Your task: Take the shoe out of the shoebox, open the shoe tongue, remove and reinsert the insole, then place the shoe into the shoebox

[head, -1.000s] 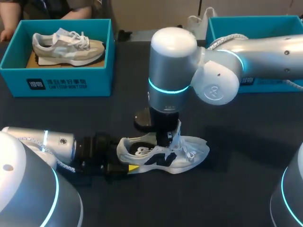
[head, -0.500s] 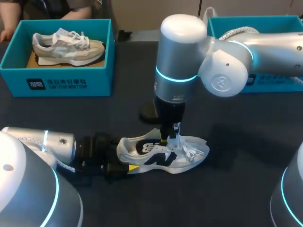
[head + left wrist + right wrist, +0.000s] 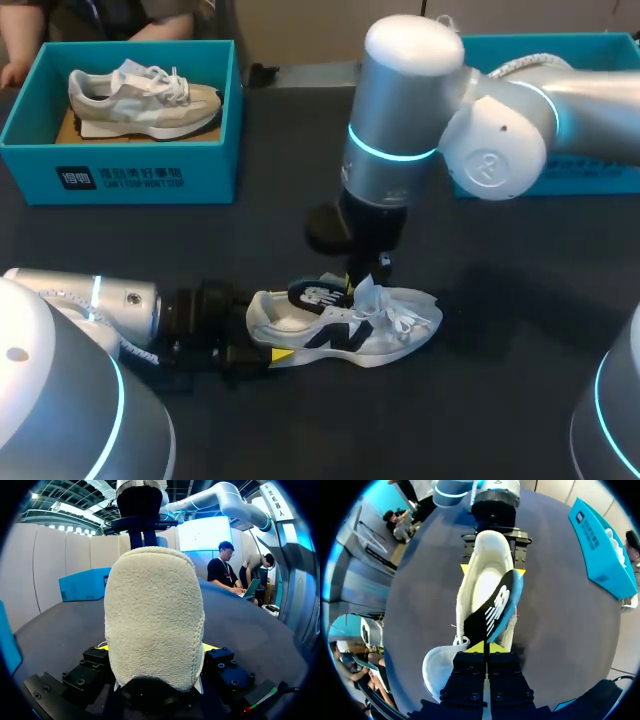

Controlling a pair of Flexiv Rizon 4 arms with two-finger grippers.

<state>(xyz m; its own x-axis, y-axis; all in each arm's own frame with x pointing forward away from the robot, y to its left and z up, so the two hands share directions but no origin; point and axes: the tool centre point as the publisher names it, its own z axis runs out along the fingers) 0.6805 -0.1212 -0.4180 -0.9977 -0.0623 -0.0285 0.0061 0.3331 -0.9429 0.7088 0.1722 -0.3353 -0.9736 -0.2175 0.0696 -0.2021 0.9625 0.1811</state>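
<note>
Two grips: our left claw (image 3: 156, 649) clamps the shoe (image 3: 345, 325) steady on the desk (image 3: 500, 400) so our right claw (image 3: 485, 649), pinching the insole (image 3: 492, 611), can pull it free.

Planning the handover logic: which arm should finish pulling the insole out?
Right. The right hand is shut on the insole, which sticks partly out of the shoe; the left hand clamps the heel, steadying it.

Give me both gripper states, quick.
Left gripper: shut on the shoe, at its heel.
Right gripper: shut on the insole.
</note>
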